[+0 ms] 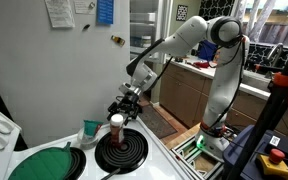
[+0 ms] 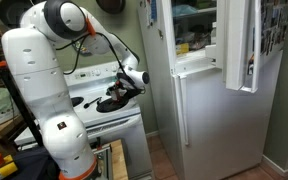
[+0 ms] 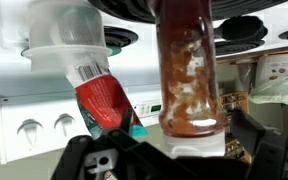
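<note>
View is upside down. Sauce bottle with red-brown smeared contents fills the centre, its white cap at the bottom edge. End effector shows as dark fingers spread wide either side of the cap, clear of it. Tilted red-labelled container sits just beside the bottle. Stove knobs are lower left and a burner coil is at the top.

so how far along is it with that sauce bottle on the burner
Done, it seems: the sauce bottle stands upright on the black coil burner. In hand: the tool hovers just over its cap, jaws apart on either side in the wrist view, gripping nothing. Left, probably: only backing the tool away.
</note>
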You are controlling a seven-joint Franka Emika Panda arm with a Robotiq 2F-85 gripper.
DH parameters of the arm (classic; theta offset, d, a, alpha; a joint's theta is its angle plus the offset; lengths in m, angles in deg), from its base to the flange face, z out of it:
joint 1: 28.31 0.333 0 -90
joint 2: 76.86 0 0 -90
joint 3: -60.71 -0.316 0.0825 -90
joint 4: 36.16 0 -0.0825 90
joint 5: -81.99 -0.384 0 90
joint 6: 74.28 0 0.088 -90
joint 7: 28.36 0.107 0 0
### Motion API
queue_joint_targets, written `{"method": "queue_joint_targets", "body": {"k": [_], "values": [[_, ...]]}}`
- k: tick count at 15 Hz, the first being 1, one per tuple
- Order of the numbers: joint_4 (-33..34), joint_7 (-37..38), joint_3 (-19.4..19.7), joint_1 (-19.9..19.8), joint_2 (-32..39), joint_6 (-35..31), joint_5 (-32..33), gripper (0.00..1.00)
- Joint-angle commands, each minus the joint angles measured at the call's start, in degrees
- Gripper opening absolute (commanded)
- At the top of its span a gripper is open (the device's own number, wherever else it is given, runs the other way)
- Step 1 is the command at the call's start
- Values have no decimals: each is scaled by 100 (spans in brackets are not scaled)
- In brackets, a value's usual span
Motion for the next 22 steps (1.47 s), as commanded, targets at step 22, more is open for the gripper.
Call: {"method": "queue_joint_targets", "body": {"k": [22], "values": [[401, 4564, -237, -196, -1432, -705, 252, 100]]}}
